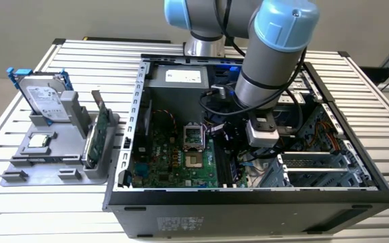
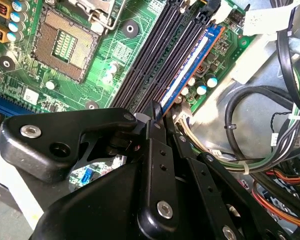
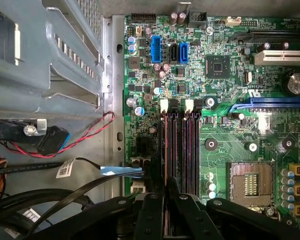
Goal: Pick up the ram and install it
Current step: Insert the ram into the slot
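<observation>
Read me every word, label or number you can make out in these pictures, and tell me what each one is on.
Nothing can be quoted; every bit of print is too small or blurred:
label on the hard drive: unreadable
white sticker on the power supply: unreadable
sticker on the case front: unreadable
white cable tag: unreadable
printing on the motherboard: unreadable
blue strip on the ram: unreadable

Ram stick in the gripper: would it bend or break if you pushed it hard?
The long, thin blue-edged ram stick, pinched by the black gripper over the green motherboard's slots, looks stiff and probably light. Being so thin, it might crack if pushed crooked.
</observation>
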